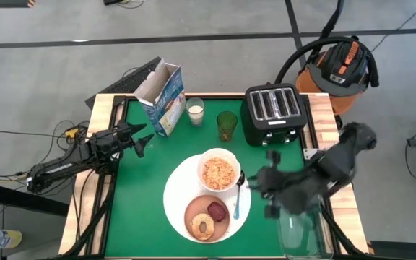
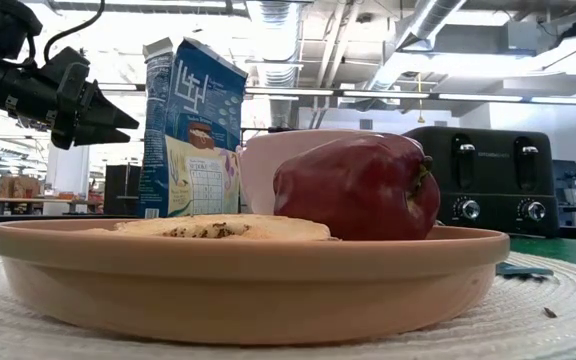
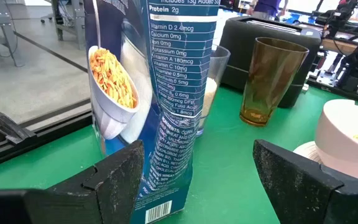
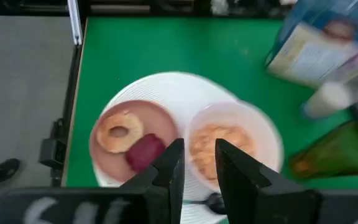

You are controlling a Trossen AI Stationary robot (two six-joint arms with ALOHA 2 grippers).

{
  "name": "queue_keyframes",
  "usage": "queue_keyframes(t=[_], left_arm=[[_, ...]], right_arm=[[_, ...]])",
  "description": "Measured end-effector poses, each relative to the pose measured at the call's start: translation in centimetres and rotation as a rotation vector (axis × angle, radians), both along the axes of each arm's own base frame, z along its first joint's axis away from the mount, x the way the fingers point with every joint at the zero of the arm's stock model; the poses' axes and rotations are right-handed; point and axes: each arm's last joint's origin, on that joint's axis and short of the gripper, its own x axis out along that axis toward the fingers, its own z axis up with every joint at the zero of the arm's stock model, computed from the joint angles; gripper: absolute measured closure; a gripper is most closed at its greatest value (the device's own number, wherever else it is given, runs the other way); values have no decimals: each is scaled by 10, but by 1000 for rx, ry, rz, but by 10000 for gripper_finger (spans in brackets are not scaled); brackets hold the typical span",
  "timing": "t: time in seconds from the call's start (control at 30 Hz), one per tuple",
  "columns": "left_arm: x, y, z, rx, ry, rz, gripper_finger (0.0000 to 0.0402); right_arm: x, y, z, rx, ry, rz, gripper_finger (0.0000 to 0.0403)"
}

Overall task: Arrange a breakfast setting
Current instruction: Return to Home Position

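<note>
Setting: bowl (image 1: 219,172) and pink plate (image 1: 206,217) sit on the large white plate (image 1: 175,198); spoon (image 1: 237,198) lies at its right rim, handy for eating
Left gripper (image 1: 144,141): left of the plate; spread wide, empty
Right gripper (image 4: 197,149): right of the plate; narrow gap, empty; likely clearing away

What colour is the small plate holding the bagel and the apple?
Salmon-pink. The small plate shows best in the low view.

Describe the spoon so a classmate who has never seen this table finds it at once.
Find the large white plate on the green table. Along its right edge, beside the cereal bowl, lies the spoon: the only slim, blue thing among round dishes.
</note>
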Motion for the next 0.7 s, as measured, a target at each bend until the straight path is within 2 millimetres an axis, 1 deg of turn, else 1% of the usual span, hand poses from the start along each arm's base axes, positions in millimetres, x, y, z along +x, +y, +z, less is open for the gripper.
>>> queue_keyframes(t=[0.1, 0.17, 0.23, 0.3, 0.4, 0.47, 0.6, 0.7], left_arm=[[0, 0, 0, 0, 0, 0, 113], [0, 0, 0, 0, 0, 0, 113], [0, 0, 0, 0, 0, 0, 113], [0, 0, 0, 0, 0, 0, 113], [0, 0, 0, 0, 0, 0, 113], [0, 0, 0, 0, 0, 1, 113], [0, 0, 0, 0, 0, 0, 113], [0, 0, 0, 0, 0, 0, 113]], right_arm=[[-18, -24, 20, -28, -54, 23, 289], [-30, -41, 28, -45, -91, 38, 289], [-42, -56, 31, -45, -125, 60, 289], [-53, -70, 29, -29, -157, 80, 289], [-67, -88, 16, 28, -231, 107, 289], [-75, -96, 3, 86, -304, 144, 289], [-84, -98, -30, 188, -441, 353, 290], [-88, -99, -59, 203, -498, 410, 289]])
